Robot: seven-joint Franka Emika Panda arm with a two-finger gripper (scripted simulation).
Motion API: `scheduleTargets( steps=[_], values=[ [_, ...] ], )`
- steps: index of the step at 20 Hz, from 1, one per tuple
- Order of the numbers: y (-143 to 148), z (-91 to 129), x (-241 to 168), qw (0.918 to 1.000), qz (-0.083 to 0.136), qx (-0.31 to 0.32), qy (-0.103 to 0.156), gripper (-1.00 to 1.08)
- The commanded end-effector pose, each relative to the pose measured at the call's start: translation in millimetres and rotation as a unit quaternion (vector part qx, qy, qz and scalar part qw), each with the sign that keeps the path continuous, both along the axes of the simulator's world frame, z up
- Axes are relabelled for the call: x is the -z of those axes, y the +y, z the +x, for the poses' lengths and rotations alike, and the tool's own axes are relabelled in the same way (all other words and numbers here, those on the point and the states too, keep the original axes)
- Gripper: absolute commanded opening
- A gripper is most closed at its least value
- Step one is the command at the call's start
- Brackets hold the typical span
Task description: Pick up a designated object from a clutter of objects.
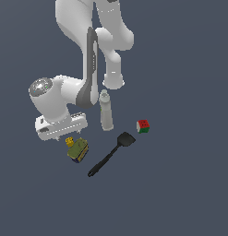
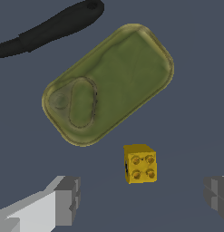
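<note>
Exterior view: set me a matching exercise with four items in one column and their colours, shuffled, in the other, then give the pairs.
Items:
1. brick
2. tin
3. spatula
4. bottle

Colours:
A. black
B. whitish-grey
C. yellow
D. olive-green

Pairs: 1-C, 2-D, 3-A, 4-B.

Both renders are evenly, softly lit and slightly blurry, with no cast shadows on the flat slate-blue ground (image 1: 189, 193), only mild sheen on the glossy white robot arm (image 1: 69, 18).
</note>
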State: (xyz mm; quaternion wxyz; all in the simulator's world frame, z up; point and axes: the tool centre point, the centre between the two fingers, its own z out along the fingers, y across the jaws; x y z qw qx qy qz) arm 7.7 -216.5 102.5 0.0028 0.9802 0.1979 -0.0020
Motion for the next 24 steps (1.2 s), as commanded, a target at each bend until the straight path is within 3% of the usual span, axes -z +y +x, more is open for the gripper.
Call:
scheduleTargets(
  steps=[1, 15, 24],
  values=[
    [-8.7, -4.0, 12.2, 0.9999, 0.001, -0.011, -0.001, 1.0],
    [-21.2, -11.6, 35.0, 0.9997, 0.003, -0.024, -0.001, 1.0],
    [-21.2, -12.6, 73.9, 0.9997, 0.003, -0.025, -0.001, 1.0]
  ],
)
